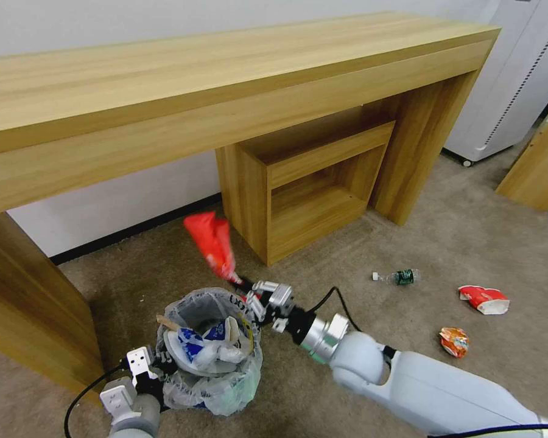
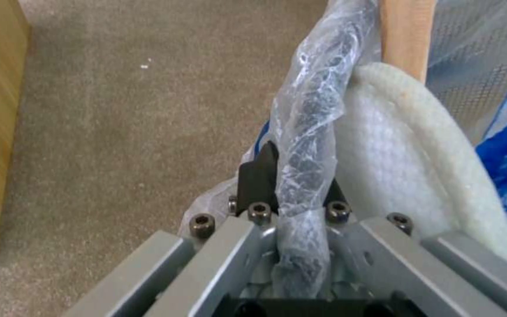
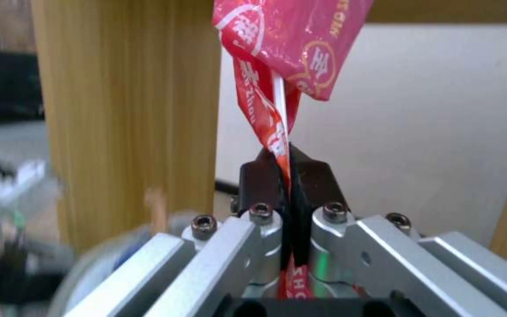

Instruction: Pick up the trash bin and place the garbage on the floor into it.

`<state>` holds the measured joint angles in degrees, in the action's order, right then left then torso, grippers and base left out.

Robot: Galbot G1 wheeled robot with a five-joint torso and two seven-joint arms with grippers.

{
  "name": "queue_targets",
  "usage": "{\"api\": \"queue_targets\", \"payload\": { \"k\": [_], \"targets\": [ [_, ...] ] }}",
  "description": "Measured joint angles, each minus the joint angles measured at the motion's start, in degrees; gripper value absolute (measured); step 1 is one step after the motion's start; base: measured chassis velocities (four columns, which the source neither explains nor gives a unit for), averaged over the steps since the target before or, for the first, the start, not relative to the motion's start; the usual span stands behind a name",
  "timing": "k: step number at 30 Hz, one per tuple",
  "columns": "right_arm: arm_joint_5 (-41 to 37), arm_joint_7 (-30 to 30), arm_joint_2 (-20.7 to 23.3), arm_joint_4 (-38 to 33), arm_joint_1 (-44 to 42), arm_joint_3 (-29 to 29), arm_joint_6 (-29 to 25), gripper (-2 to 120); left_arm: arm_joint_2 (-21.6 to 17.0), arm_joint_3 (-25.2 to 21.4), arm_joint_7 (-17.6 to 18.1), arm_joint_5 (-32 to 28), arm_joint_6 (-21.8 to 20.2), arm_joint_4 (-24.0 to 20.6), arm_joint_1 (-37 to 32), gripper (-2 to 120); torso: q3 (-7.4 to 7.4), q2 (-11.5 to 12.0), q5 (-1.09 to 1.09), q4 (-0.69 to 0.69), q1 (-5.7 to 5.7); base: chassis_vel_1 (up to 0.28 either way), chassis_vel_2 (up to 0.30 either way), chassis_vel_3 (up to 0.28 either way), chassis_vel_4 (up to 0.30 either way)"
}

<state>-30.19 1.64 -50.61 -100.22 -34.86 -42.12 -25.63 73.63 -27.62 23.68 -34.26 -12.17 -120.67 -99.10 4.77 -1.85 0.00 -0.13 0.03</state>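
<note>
We have the right end effector pinched shut on one thin edge of a red wrapper, which stands up from the fingertips just beyond the far rim of the trash bin; the right wrist view shows the film creased flat between the black pads. We judge this wrapper to be almost weightless, limp and slick, so a grip on a folded edge suits it better than one on the puffed body, and it may flutter or cling rather than drop cleanly. Our left end effector is clamped at the near rim of the bin, squeezing only the bunched plastic liner. The liner looks thin and slippery, so we think the hold should bite the stiff rim beneath rather than the bag alone. The bin sits low over the beige floor near the table and already holds a white slipper, blue-and-white packaging and a wooden stick. Lying well apart on the floor are a clear bottle, a red-and-white carton and an orange wrapper.
</note>
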Motion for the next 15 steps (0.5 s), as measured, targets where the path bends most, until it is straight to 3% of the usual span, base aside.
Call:
{"api": "queue_targets", "payload": {
  "k": [7, 15],
  "targets": [
    [2.1, 0.0, -3.2, 7.0, 1.5, -4.8, -1.4, 0, 1.2, -0.1, 0.0, 0.7, 0.0, -0.6, -0.7, 0, 0.00, 0.0, 0.00, 0.00, 0.00, 0.000, 0.000, 0.000, 0.000],
    [3.6, 0.2, -4.7, 11.0, 1.4, -6.3, -2.2, 0, 1.7, -0.2, -0.2, 1.1, 0.0, -0.9, -1.2, 0, 0.00, 0.0, 0.00, 0.00, 0.00, 0.000, 0.000, 0.000, 0.000]
  ]
}}
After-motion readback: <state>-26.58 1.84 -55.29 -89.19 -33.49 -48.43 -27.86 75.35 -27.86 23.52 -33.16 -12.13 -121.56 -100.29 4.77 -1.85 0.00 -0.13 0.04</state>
